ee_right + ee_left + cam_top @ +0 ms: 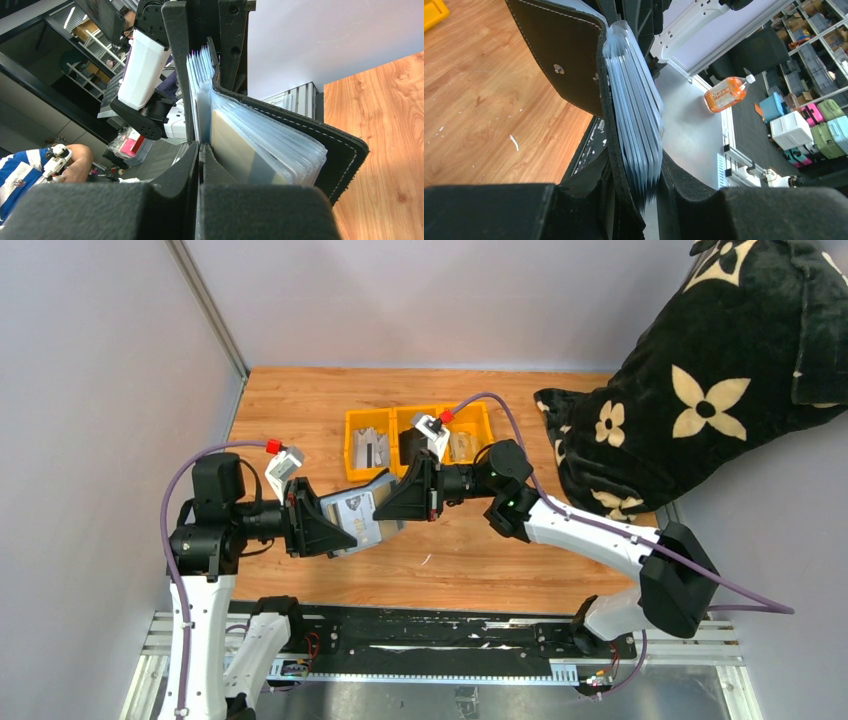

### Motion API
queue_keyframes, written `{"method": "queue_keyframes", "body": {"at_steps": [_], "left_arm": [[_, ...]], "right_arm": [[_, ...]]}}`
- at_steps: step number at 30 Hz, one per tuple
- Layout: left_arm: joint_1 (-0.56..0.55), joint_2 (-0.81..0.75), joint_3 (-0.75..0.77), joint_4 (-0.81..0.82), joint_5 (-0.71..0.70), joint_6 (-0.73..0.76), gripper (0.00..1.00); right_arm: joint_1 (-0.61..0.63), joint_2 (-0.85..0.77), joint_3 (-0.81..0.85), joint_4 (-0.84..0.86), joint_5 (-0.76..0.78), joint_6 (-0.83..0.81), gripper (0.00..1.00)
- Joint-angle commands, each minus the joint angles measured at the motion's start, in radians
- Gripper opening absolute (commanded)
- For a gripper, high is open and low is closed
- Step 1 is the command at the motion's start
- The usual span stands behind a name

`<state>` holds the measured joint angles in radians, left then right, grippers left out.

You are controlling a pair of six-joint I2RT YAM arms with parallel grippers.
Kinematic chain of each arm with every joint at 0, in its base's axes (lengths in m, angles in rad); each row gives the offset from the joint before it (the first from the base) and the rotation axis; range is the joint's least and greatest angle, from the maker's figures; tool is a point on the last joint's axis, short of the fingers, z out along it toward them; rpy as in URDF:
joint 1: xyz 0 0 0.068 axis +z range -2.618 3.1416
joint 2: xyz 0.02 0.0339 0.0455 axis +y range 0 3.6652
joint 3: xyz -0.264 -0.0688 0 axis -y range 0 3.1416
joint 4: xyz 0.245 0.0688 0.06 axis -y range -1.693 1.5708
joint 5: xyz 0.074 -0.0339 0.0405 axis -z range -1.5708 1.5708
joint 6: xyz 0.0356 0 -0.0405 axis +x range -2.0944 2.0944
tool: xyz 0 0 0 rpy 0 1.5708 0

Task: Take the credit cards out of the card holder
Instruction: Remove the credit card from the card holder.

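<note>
The black card holder [355,515] is held open in the air between both grippers, its grey inside facing up. My left gripper [328,530] is shut on its near-left end. In the left wrist view the black cover [564,60] and a stack of clear sleeves [634,110] sit between the jaws [636,175]. My right gripper [392,502] is shut on a thin pale sheet at the holder's right end; I cannot tell whether it is a card or a sleeve. A tan-gold credit card [232,145] sits in a sleeve beside the right finger, inside the cover [340,155].
A yellow three-compartment tray [352,472] stands behind the grippers, with grey cards in its left compartment [370,448] and tan cards in its right compartment [462,445]. A big black cushion with cream flowers [700,390] lies at the right. Walls close the left and back.
</note>
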<state>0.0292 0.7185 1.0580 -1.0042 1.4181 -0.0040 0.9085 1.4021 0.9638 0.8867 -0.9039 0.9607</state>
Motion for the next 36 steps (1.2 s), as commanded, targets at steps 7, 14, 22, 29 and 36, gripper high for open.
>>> {"method": "queue_keyframes", "body": {"at_steps": [7, 14, 22, 29, 36], "left_arm": [[-0.003, -0.015, 0.011, 0.042, -0.010, -0.001, 0.19], [-0.002, -0.029, 0.011, 0.044, -0.013, -0.011, 0.19], [-0.003, -0.033, 0.014, 0.043, -0.008, -0.014, 0.19], [-0.003, -0.026, 0.023, 0.042, -0.007, -0.014, 0.19], [-0.003, -0.028, 0.034, 0.044, -0.013, -0.024, 0.21]], "right_arm": [[0.029, 0.003, -0.003, 0.096, 0.016, 0.047, 0.29], [0.052, 0.062, 0.044, 0.089, 0.016, 0.042, 0.18], [0.027, 0.005, -0.024, 0.105, 0.010, 0.042, 0.00], [0.006, -0.050, -0.092, 0.093, 0.014, 0.037, 0.00], [0.001, -0.067, -0.079, 0.045, 0.005, 0.014, 0.00]]}}
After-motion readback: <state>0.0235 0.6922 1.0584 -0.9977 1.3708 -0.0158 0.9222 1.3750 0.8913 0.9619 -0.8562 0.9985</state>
